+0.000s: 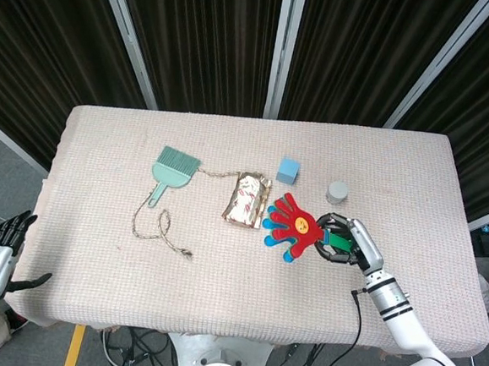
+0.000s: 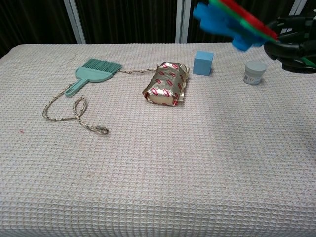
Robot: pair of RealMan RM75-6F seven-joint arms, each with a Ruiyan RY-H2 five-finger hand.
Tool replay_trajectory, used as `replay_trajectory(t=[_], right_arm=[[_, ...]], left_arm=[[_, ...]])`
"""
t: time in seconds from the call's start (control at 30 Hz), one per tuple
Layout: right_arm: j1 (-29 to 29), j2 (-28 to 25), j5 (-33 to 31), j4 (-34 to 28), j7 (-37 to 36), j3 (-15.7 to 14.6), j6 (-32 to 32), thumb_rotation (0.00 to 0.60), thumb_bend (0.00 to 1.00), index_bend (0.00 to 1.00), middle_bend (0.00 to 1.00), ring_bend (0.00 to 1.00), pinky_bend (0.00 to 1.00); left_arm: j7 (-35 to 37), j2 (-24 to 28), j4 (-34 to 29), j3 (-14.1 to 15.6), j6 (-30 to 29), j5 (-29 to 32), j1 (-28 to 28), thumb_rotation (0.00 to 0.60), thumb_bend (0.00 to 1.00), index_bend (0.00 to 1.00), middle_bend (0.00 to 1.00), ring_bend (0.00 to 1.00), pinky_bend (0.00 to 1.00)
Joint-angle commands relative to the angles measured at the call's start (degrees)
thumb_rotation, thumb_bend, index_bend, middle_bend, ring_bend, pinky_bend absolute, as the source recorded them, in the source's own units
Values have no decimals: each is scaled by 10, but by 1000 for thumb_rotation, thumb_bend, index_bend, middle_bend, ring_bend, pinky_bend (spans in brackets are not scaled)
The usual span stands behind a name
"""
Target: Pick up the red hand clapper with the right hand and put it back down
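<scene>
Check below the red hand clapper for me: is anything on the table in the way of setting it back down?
Nothing visible lies directly beneath it. The right hand holds the red hand clapper raised above bare cloth; the foil packet, blue cube and small jar sit nearby.

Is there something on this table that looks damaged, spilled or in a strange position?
Nothing looks damaged or spilled. The crumpled foil packet and the loose rope lie untidy. The clapper is in the air, held by the right hand.
</scene>
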State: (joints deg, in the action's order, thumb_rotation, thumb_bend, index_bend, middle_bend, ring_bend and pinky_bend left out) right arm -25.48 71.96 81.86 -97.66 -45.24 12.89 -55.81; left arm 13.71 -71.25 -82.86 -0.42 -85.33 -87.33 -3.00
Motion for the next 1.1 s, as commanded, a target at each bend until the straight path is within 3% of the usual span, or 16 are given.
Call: replay_trajectory(t=[0.03,0.17,0.43,0.53,0.63,0.7,0.8,0.93,1.1], right_arm=[[-46,-26,-148,-47,428,-30,43,600,658,920,763,837,1000],[-49,-18,-209,-77,464,-19,20,600,659,920,763,837,1000],[-36,-10,-193,-85,403,3,-14,600,651,920,764,836,1000],[-22,-12,-163,-92,304,21,-16,600,649,920,765,837,1000],[0,-12,-94,-91,128,41,-24,600,649,913,754,837,1000],[19,-2,-42,-74,-11,52,-58,600,648,905,743,837,1000],[40,14,-4,-46,-154,59,-109,600,647,904,739,837,1000],[50,17,3,-25,-237,61,-133,600,645,903,732,837,1000],[54,19,10,-4,-248,47,-141,600,642,903,732,836,1000]], left_arm=[[0,0,0,0,0,0,0,600,13,36,0,0,81],[1,1,1,-1,-2,0,1,600,12,36,0,0,82],[0,2,-1,-1,-3,0,1,600,12,36,0,0,82],[-1,1,-1,-1,-3,-1,0,600,12,36,0,0,82],[-1,1,0,-1,-3,0,0,600,12,36,0,0,83],[0,1,0,-2,-3,0,0,600,11,36,0,0,83],[0,1,0,-1,-4,0,0,600,12,36,0,0,83],[0,1,-1,-2,-4,-1,0,600,12,36,0,0,84],[-2,1,-2,-2,-2,-2,-2,600,12,36,0,0,83]])
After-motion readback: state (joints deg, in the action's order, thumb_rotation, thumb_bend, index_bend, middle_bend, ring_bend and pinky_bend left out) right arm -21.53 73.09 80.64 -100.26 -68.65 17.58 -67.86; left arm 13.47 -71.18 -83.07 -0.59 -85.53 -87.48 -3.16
